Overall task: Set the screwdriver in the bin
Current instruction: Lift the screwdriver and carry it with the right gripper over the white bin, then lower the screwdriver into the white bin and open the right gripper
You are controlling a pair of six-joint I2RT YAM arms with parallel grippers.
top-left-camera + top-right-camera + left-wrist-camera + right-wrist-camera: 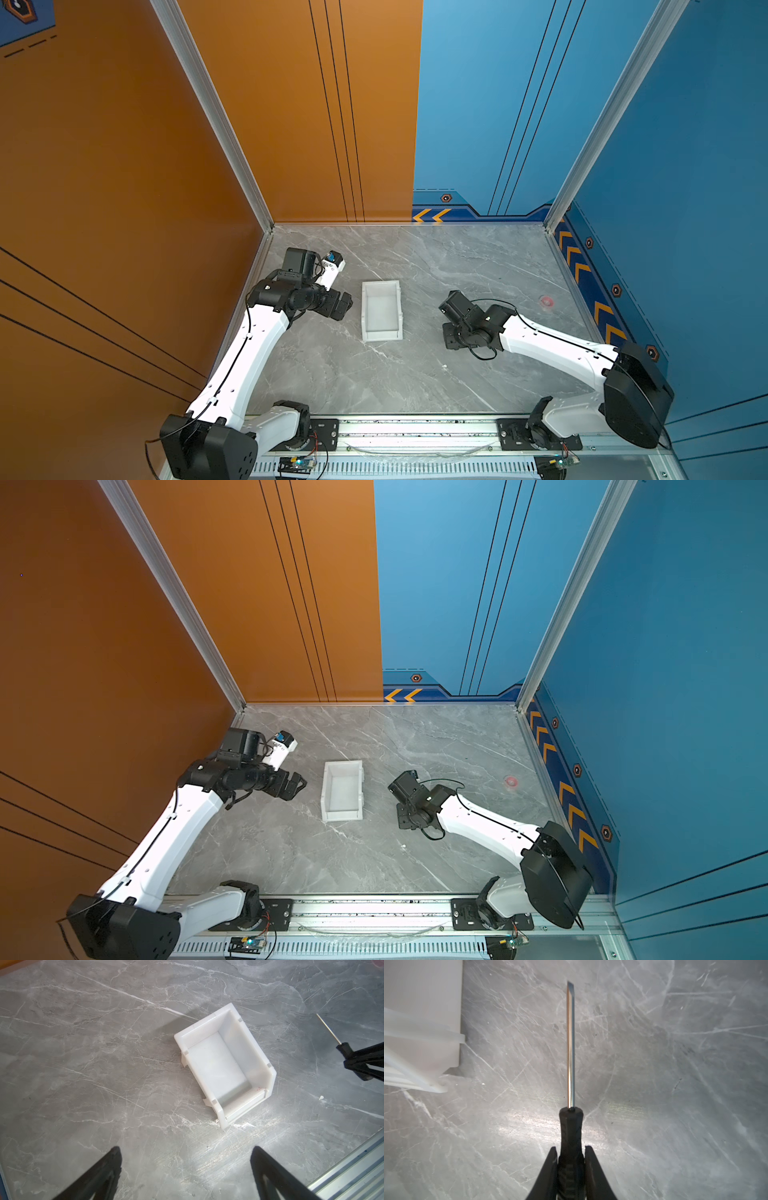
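Pinching the screwdriver (570, 1043) by its handle in my right gripper (571, 1148), I next must carry it over the bin (202, 1022).

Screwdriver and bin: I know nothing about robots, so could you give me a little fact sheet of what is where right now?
screwdriver: black handle clamped in the right end effector, thin metal shaft sticking out ahead of it
bin: white, open-topped, empty, standing on the grey table
screwdriver versus bin: outside it, on the right arm's side
left end effector: open, holding nothing, on the bin's other side
lifted or resting on the table: lifted
job: not yet done
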